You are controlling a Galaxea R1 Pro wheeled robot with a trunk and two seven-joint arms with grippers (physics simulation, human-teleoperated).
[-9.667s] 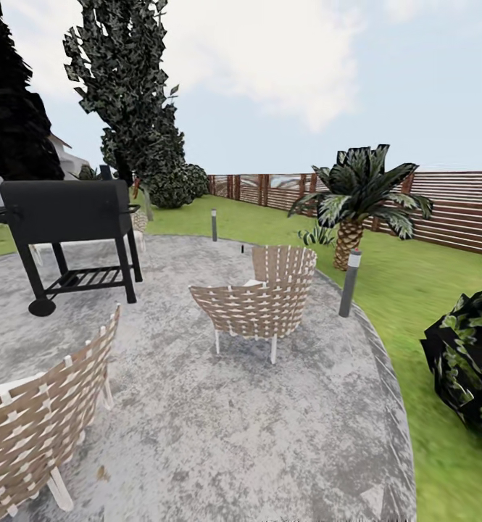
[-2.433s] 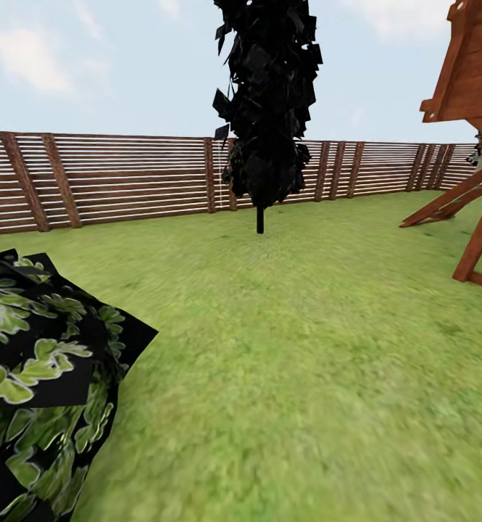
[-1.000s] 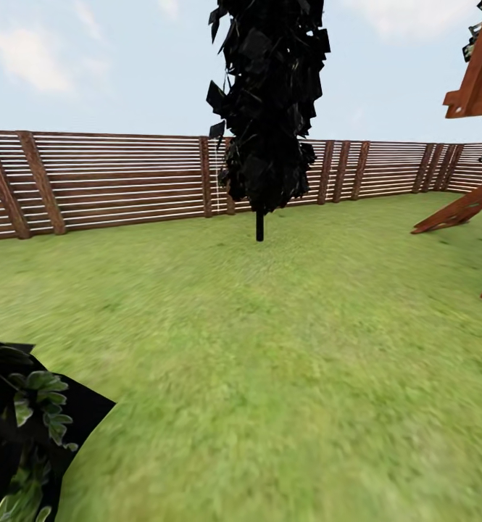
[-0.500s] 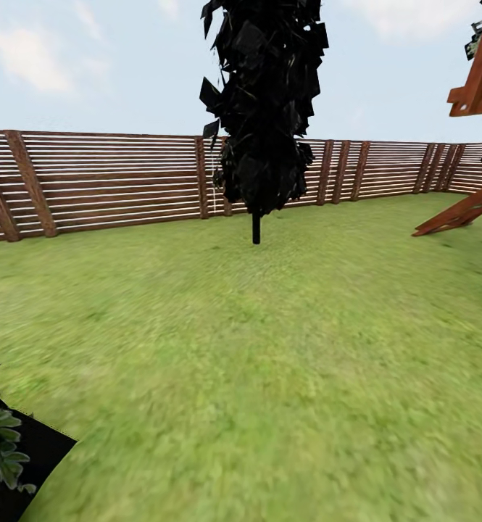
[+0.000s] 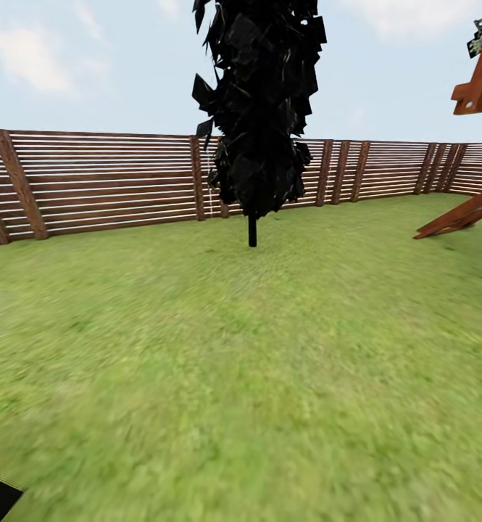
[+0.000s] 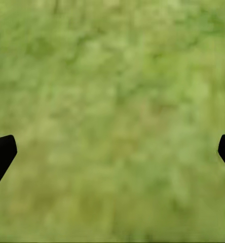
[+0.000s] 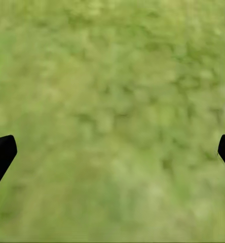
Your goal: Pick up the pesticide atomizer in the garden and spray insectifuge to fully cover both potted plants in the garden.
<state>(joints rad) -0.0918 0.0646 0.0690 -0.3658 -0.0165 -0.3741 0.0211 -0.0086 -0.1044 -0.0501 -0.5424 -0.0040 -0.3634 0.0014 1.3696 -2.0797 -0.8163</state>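
Both end effectors spread above lawn (image 5: pixel 284 377)

Green lawn (image 5: pixel 269 377) with one dark tree (image 5: pixel 259 109)

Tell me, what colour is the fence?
Reddish brown, with slatted boards; the fence shows best in the head view.

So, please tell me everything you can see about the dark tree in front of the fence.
The dark tree stands upright on the lawn, ahead in the head view. Its crown is tall, narrow and nearly black, made of flat jagged leaf patches, and it runs past the picture's top edge. A thin, short, dark trunk meets the grass. The brown slatted fence runs behind it. Nothing touches it.
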